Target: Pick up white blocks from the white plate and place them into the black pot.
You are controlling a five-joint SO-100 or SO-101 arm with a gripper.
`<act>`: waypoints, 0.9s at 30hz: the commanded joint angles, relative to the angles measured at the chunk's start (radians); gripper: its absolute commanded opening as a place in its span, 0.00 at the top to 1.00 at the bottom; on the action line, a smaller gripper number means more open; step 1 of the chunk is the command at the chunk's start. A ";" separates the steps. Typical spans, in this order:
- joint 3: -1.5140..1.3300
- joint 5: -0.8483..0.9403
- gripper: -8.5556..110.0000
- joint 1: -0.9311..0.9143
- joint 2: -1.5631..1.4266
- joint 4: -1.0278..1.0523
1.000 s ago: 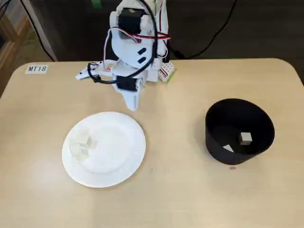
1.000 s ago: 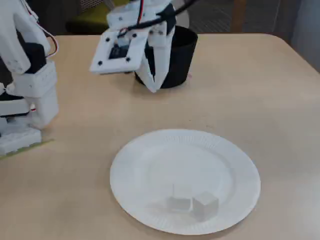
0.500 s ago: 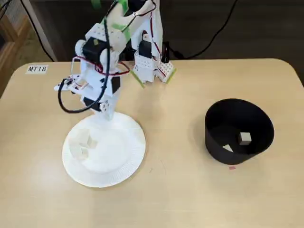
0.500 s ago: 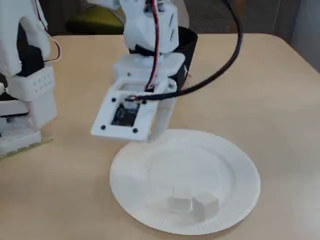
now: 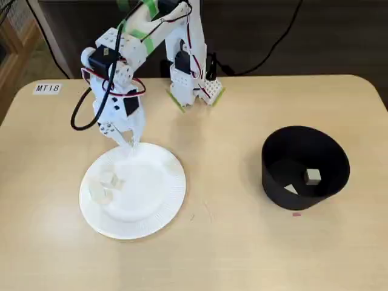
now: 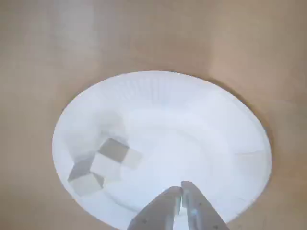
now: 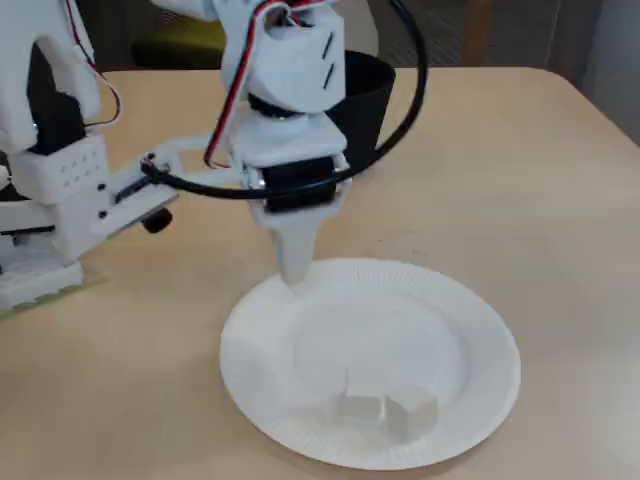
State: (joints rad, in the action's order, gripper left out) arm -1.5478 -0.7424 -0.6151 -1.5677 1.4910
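Swung nearer, closed jaws hang over white plate (image 5: pixel 163 200) on tan table (image 5: pixel 242 242).

One plate (image 5: pixel 159 206) is sitting on the table (image 5: pixel 230 254), carrying a tight cluster of blocks (image 6: pixel 103 165); two are showing in the wrist view. One pot (image 5: pixel 276 182) is holding two more blocks (image 5: pixel 313 176). One arm (image 5: pixel 130 48), one label (image 5: pixel 47 88) and one pink mark (image 5: pixel 296 213) are showing.

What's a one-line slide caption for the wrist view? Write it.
Closed jaws of the gripper hover over the white plate, with white blocks clustered at left.
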 commanded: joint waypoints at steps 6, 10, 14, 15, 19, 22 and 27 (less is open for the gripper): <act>0.058 -0.325 0.95 -0.046 -0.008 -0.017; 0.137 -0.330 0.90 -0.032 0.052 0.002; 0.166 -0.321 0.81 -0.025 0.080 0.025; 0.184 -0.334 0.76 -0.029 0.103 0.069; 0.213 -0.417 0.78 -0.040 0.176 0.161; 0.261 -0.383 0.82 -0.035 0.212 0.158; 0.282 -0.256 0.90 -0.041 0.219 0.150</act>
State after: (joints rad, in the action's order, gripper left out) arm -1.3131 -1.0477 -0.6473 -1.3376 1.6398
